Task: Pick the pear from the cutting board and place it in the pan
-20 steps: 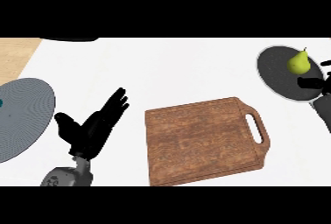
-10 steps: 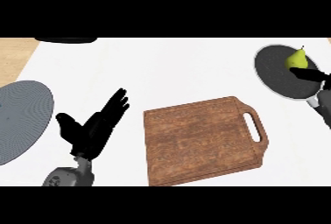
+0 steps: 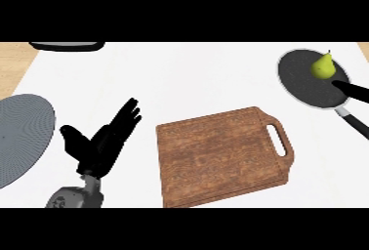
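The yellow-green pear [image 3: 323, 66] lies inside the dark round pan [image 3: 302, 83] at the upper right, stem pointing away. Just one or two straight fingers of my right hand [image 3: 352, 91] show at the right edge, over the pan's rim, below the pear and apart from it. The pan's black handle [image 3: 355, 123] runs down to the right. The wooden cutting board [image 3: 223, 156] lies bare in the middle, its handle slot on the right side. My left hand [image 3: 101, 141] rests open at the lower left, fingers up, well left of the board.
A grey round plate [image 3: 18, 136] sits at the left edge, close to my left hand. A dark object [image 3: 66, 46] shows at the top left. Wooden floor [image 3: 14, 63] borders the white counter on the upper left.
My right hand has pulled back from the pear toward the right edge, leaving the pear in the pan. The left hand has stayed in place.
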`<control>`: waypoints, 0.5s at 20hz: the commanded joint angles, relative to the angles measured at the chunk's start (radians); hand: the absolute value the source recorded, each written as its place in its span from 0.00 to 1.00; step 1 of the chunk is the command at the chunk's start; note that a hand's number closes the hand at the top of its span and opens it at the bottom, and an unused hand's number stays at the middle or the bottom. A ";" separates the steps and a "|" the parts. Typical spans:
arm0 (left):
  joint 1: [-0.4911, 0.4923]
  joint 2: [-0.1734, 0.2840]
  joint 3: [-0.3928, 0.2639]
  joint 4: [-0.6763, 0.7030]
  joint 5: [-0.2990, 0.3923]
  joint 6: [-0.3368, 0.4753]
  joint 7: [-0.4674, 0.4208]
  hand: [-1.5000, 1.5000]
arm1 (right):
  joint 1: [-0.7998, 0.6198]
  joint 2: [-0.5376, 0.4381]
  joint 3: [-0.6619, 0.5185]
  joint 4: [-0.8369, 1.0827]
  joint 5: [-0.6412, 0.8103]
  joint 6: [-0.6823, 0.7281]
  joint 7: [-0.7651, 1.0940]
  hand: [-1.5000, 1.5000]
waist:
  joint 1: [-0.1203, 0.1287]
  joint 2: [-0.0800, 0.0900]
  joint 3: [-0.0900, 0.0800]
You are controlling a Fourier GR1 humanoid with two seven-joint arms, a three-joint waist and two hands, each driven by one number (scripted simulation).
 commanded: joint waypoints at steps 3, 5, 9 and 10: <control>0.019 0.017 0.017 0.026 -0.005 -0.017 -0.025 0.50 | 0.121 -0.042 -0.072 0.050 -0.090 0.257 -0.199 0.00 | -0.012 -0.008 -0.003; -0.011 0.002 0.023 0.001 0.015 0.000 0.031 0.50 | 0.119 -0.054 -0.072 0.069 -0.094 0.309 -0.232 0.00 | -0.010 -0.010 -0.003; -0.032 0.011 0.062 0.074 0.012 -0.023 -0.029 0.50 | 0.156 -0.067 -0.071 0.089 -0.114 0.415 -0.278 0.00 | -0.026 -0.017 -0.006; 0.044 0.014 0.032 0.027 0.006 -0.037 -0.044 0.50 | 0.182 -0.042 -0.074 0.099 -0.114 0.410 -0.334 0.00 | -0.018 -0.016 -0.005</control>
